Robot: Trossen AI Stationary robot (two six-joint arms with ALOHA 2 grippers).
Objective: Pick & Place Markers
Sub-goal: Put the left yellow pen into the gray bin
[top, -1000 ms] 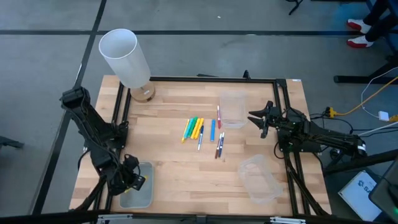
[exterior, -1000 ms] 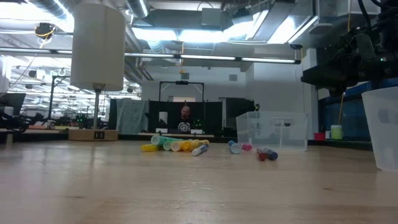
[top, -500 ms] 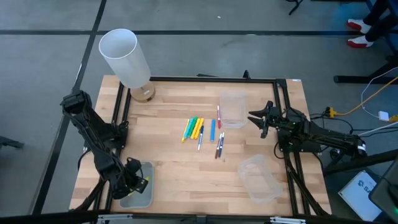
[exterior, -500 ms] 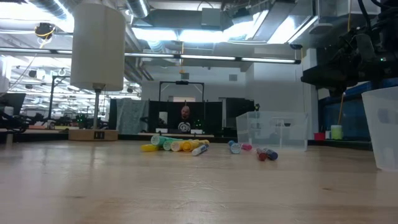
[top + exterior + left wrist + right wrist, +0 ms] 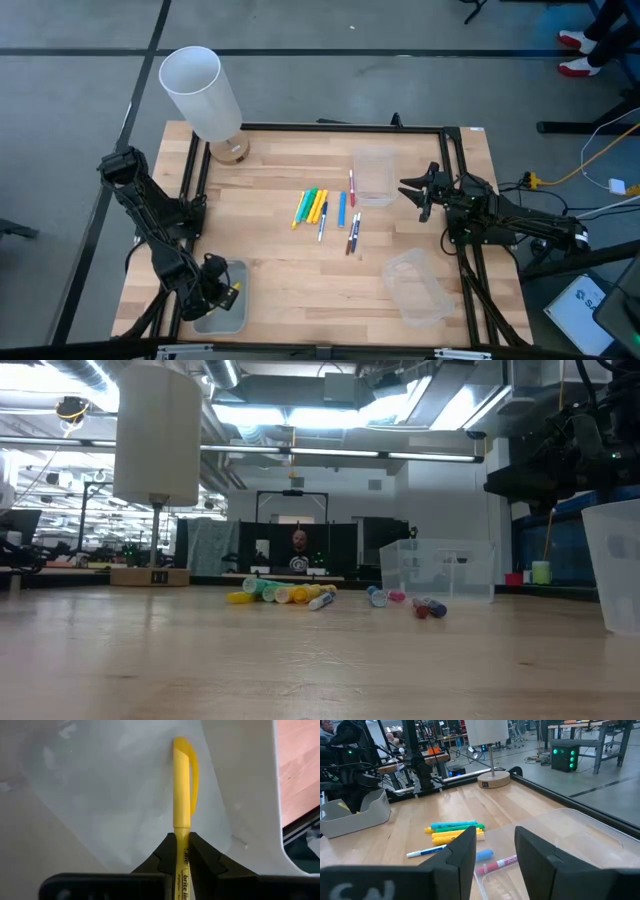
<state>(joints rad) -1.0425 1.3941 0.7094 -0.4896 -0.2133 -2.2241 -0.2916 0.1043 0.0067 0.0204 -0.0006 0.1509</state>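
Just inside tray [image 5: 250, 795] wall, yellow marker [image 5: 181, 795].

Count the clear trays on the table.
2: one tray at the far right, one at the near right.

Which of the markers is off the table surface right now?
The yellow marker, clamped in the left tool in the grey tray at the table's near-left corner. The other markers lie loose mid-table.
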